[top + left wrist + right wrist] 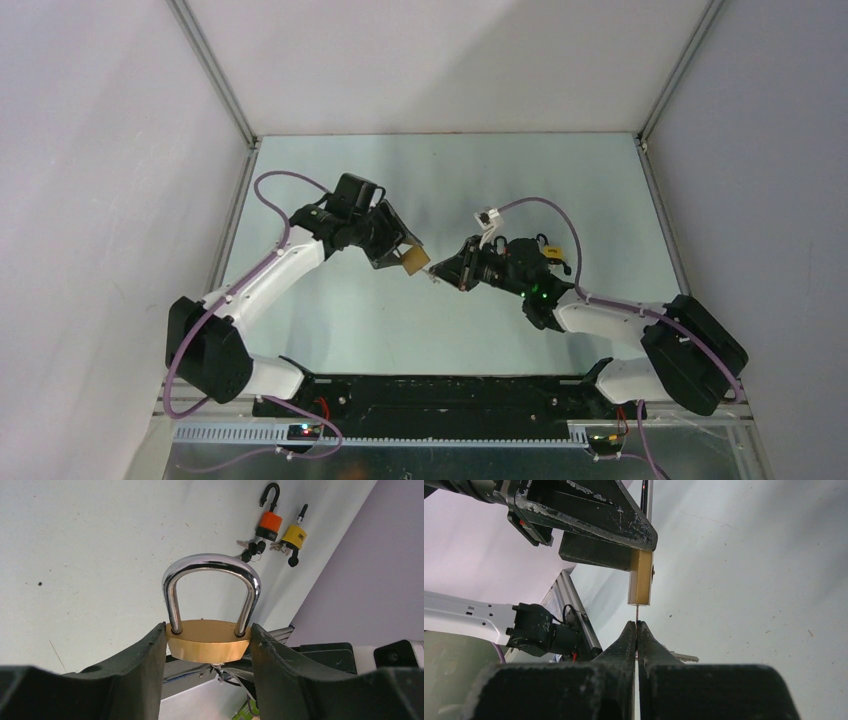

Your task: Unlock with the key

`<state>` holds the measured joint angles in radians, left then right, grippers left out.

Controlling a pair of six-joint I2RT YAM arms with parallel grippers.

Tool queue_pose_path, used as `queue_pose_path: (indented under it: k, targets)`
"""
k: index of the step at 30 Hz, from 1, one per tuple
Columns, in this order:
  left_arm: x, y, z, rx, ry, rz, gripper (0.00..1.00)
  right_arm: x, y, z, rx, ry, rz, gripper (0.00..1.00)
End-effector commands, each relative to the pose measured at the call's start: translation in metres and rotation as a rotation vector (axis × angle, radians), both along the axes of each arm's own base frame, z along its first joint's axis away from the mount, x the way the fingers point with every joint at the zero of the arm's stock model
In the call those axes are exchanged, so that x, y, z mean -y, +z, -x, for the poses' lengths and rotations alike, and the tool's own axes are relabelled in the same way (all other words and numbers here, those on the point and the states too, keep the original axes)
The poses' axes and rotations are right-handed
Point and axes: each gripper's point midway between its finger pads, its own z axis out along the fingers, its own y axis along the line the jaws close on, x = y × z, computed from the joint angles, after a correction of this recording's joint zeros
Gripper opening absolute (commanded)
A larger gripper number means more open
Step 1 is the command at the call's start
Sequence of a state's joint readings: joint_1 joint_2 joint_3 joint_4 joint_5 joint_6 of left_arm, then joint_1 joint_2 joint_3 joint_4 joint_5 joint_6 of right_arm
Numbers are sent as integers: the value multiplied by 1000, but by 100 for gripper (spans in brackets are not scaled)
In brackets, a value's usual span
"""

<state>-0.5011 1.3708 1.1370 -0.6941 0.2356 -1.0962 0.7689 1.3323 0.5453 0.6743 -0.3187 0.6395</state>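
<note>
The gold padlock is up in the air over the middle of the desk. Its shiny metal loop has both legs down in the gold body. The left end effector is clamped on the padlock, with one black finger pressed on each side of the body. The key is a thin bit of metal under the padlock. Its tip meets the bottom of the padlock, but how far in it goes cannot be seen. The right end effector is squeezed tight on the key. Far off on the desk lie an orange padlock and a yellow padlock, side by side, with small keys next to them.
</note>
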Motion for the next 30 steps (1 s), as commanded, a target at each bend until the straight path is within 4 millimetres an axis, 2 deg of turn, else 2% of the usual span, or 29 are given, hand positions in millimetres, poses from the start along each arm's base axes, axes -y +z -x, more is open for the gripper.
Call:
queue_pose_path:
  k: [1,9,12,18,23,30]
  targets:
    - [17,23,13,-6,-57,95,0,-4,50,-11,70,-49,-101,0]
    - [22,36,14,-17,16,178,0,-10,39,-3,75,-129,-78,0]
    - [24,41,15,-16,20,203,0,-10,49,-2,120,-137,-129,0]
    - [24,48,21,-23,54,245,0,-8,49,-4,177,-164,-170,0]
    - [27,51,22,-30,65,276,0,-14,60,5,260,-141,-222,0]
    - [30,52,24,-56,85,328,0,-18,56,14,293,-117,-258,0]
